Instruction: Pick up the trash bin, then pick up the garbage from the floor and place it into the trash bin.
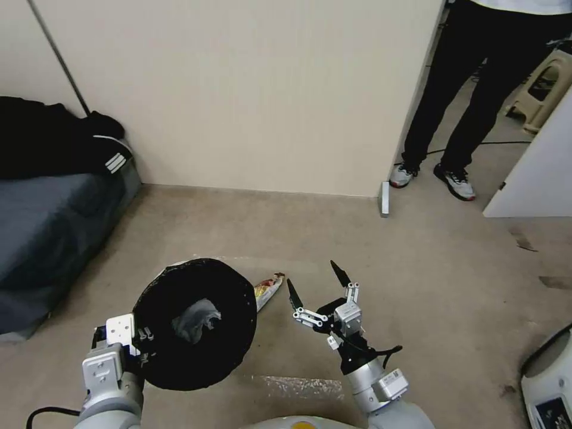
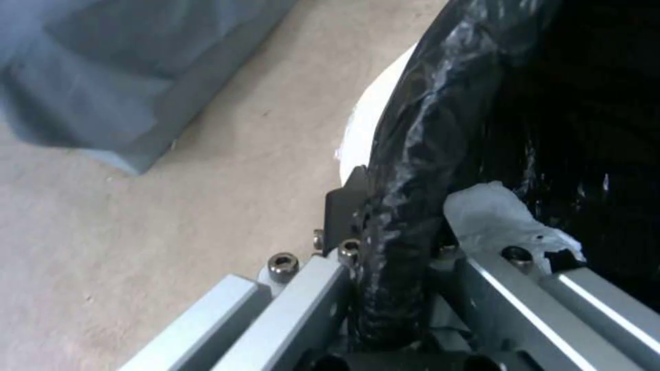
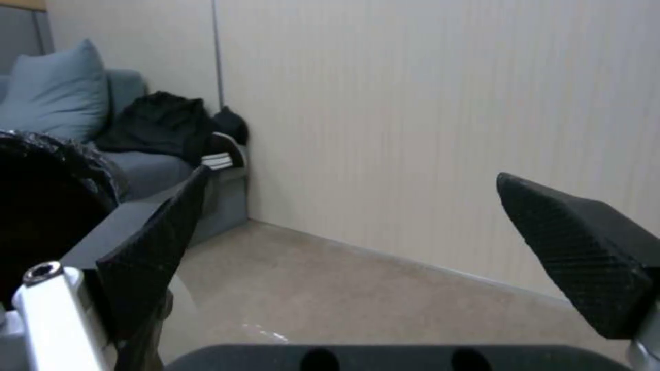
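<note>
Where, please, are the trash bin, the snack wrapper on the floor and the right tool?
trash bin (image 1: 233,292): head view, on its black-bagged rim.
snack wrapper (image 1: 267,290): head view, on its shiny middle, beside the bin.
right tool (image 1: 316,287): head view, midway between its open fingertips.

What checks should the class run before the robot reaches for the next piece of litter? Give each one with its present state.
1. Left gripper clamped on the trash bin rim: ok.
2. Bin mouth facing up and unobstructed: ok.
3. Earlier litter inside: ok, a white tissue wad lies in the bin.
4. Right gripper open and empty: ok.
5. Next target located: ok, a snack wrapper lies on the floor beside the bin.
6. Wrapper free of the bin: cannot tell, its near end is hidden behind the rim.
</note>
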